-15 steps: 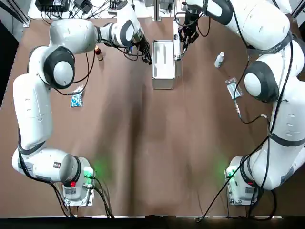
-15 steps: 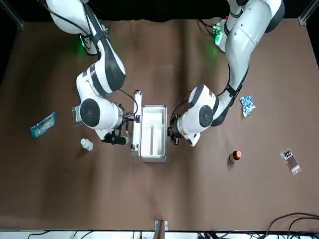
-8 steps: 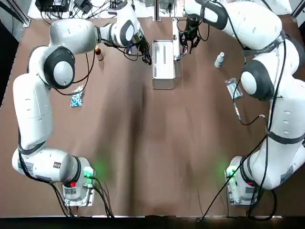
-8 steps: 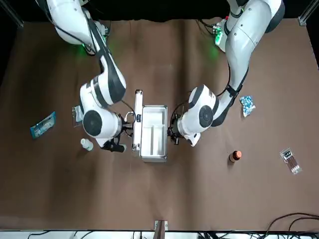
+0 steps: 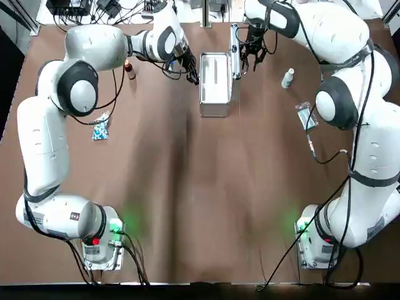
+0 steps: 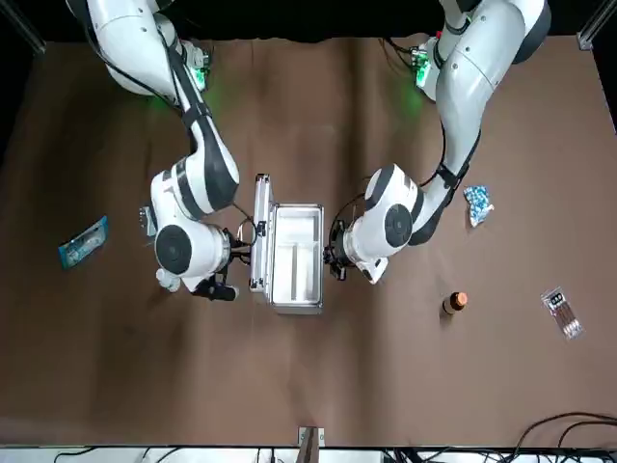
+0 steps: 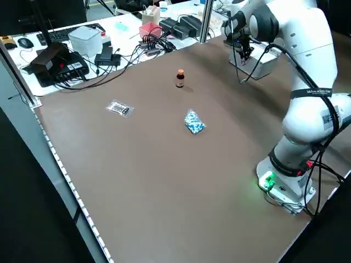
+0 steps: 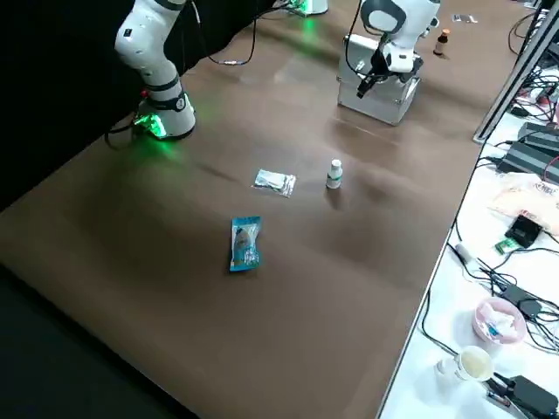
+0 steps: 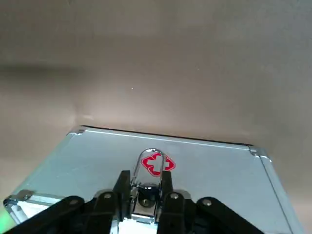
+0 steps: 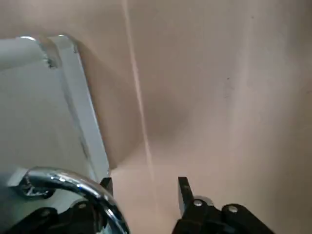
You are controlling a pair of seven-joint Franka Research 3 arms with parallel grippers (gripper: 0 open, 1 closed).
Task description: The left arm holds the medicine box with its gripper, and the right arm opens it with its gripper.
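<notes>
The silver medicine box (image 5: 214,87) lies open at the far middle of the table, its white inside showing (image 6: 295,256). Its lid (image 5: 235,50) stands nearly upright along the box's right side (image 6: 259,231). My left gripper (image 5: 195,76) is at the box's left wall, shut on the metal clasp below the red cross (image 9: 145,187). My right gripper (image 5: 249,59) sits just outside the lid, open. One finger (image 10: 105,185) touches the lid's chrome handle (image 10: 73,183), and only table shows between the fingers.
A brown bottle (image 5: 129,70) stands left of the box, and a blue pill packet (image 5: 100,128) lies nearer the left edge. A white bottle (image 5: 287,78) and a sachet (image 5: 304,115) lie to the right. Cables run along the far table edge.
The lid has swung further up, away from the box's opening. My right gripper has moved with it to the robot's right. The left gripper has stayed at the clasp.
</notes>
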